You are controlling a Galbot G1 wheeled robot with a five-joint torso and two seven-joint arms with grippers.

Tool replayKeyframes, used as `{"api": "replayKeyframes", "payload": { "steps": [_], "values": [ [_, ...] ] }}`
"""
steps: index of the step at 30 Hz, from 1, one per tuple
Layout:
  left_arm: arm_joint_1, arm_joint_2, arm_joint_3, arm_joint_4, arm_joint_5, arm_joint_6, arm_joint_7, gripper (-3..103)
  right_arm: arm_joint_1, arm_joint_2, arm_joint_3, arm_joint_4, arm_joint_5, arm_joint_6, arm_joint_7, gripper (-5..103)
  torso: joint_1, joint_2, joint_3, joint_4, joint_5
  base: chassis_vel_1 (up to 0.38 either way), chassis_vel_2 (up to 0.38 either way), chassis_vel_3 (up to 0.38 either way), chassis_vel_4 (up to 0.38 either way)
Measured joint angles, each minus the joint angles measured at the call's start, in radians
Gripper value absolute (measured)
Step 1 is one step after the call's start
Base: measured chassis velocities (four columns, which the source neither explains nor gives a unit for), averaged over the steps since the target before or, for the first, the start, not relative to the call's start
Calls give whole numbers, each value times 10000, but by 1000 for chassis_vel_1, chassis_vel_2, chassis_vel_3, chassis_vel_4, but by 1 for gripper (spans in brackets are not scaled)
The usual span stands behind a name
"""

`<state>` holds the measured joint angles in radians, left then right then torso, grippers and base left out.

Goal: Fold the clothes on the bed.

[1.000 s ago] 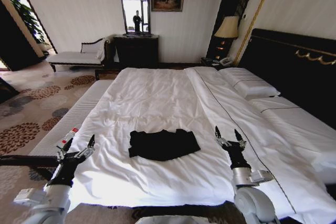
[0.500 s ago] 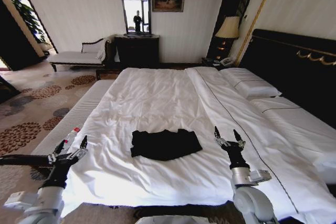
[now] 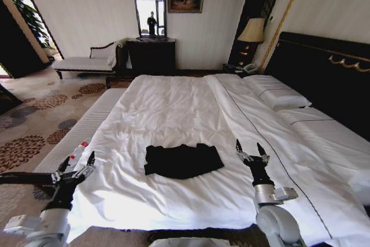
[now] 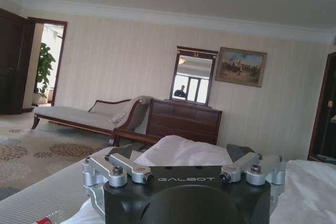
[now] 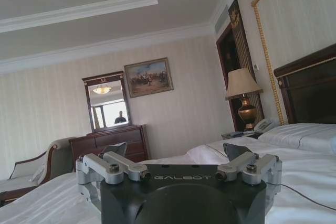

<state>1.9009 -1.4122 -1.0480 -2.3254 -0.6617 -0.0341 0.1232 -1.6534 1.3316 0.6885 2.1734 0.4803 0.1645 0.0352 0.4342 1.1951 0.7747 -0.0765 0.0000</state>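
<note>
The clothes are one black T-shirt (image 3: pixel 182 161), lying flat in a compact, roughly rectangular shape on the white duvet of the bed (image 3: pixel 173 108), near its foot. My left gripper (image 3: pixel 77 163) is open and points forward beside the bed's left edge, well left of the shirt. My right gripper (image 3: pixel 248 146) is also open and level over the duvet, just right of the shirt and apart from it. In the left wrist view the left gripper (image 4: pixel 184 153) holds nothing. The right wrist view shows the right gripper (image 5: pixel 175 153) equally empty.
White pillows (image 3: pixel 277 95) and a tall dark headboard (image 3: pixel 324 73) lie to the right. A chaise bench (image 3: pixel 87 62), dark dresser (image 3: pixel 150 55) and lamp (image 3: pixel 251 30) stand along the far wall. Patterned carpet (image 3: pixel 40 114) spreads on the left. A small red-and-white object (image 3: pixel 78 150) sits near the left gripper.
My left gripper has drifted left and a little down, away from the bed's edge. The right gripper and the shirt have hardly moved.
</note>
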Motion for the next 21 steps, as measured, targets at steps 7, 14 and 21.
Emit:
{"api": "replayKeyframes", "payload": {
  "steps": [7, 14, 21],
  "values": [
    [-160, -107, 18, 138, 108, 22, -315, 100, 258, -122, -157, -273, -57, 409, 21, 100, 0, 0, 0, 0, 0, 0, 0, 0, 0],
    [-908, -119, 74, 508, 35, 761, -968, 100, 850, -406, -431, -1056, -31, 419, 19, 100, 0, 0, 0, -1, -1, 0, 0, 0, 0],
    [-1198, 417, 469, 1983, 955, 1131, -618, 100, 1675, -473, -959, -2382, -181, 522, 5, 100, 0, -1, 0, 3, 0, 0, 0, 0, 0]
  ]
}}
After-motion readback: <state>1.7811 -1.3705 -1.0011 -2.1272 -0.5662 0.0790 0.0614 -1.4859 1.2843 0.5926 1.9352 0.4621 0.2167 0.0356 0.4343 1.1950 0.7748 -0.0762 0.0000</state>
